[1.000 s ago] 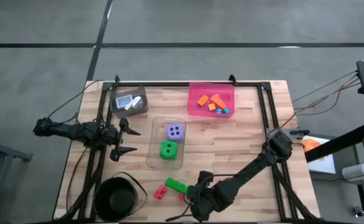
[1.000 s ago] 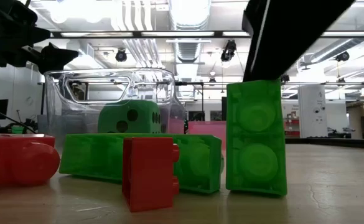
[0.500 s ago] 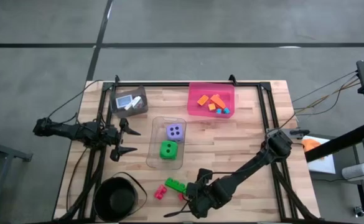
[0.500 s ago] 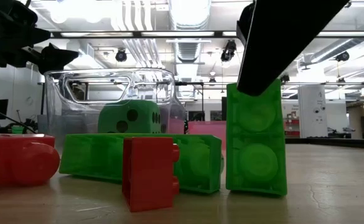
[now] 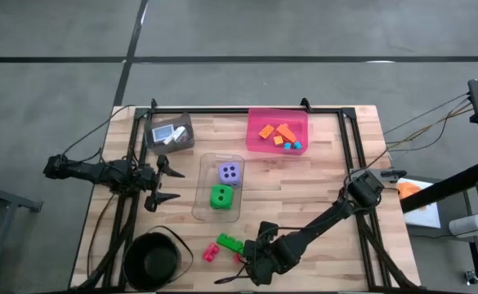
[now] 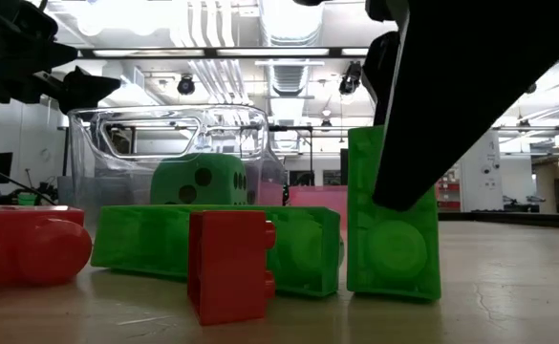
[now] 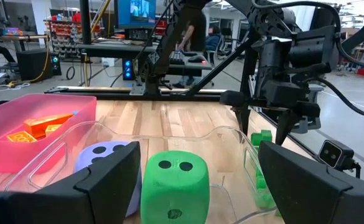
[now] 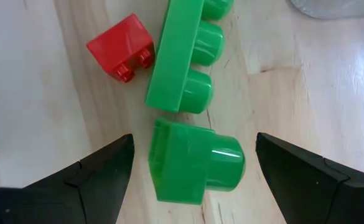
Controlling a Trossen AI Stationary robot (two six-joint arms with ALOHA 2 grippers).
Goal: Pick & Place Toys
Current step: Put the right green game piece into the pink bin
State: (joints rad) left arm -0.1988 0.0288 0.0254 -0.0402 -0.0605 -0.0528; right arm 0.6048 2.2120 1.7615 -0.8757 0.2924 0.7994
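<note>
**A:** Right tool (image 5: 240, 265) is down at the six o'clock edge of the bench (image 5: 320, 175), fingers spread wide, nothing between them gripped. From its own wrist view the two dark fingers (image 8: 98, 171) stand either side of a short green brick (image 8: 191, 163), clear gaps on both sides.

**B:** And that brick stands on end in the low view, a dark finger in front of its upper half. What's around it?

**A:** A long green brick (image 8: 185, 56) lies just beside it, studs facing the same way. A small red brick (image 8: 121, 46) sits near the long one's other side. In the low view there's a rounded red piece (image 6: 26, 244) further off at nine o'clock.

**B:** Left tool?

**A:** Left tool (image 5: 167, 184) waits at nine o'clock on the bench, jaws wide apart and empty, pointing at the clear bin (image 5: 202, 192) in the middle.

**B:** What's in the bin?

**A:** Two dice. The purple die (image 5: 230, 172) toward twelve o'clock, the green die (image 5: 221, 197) toward six. The left wrist view shows them side by side, green die nearest.

**B:** The rest?

**A:** Pink bin (image 5: 255, 122) at one o'clock holds orange bricks (image 5: 276, 132) and a couple of teal pieces (image 5: 294, 145). Grey bin (image 5: 188, 122) at eleven o'clock holds small cards (image 5: 167, 134). Black bowl (image 5: 153, 260) at seven o'clock; I can't tell what's inside it.
</note>
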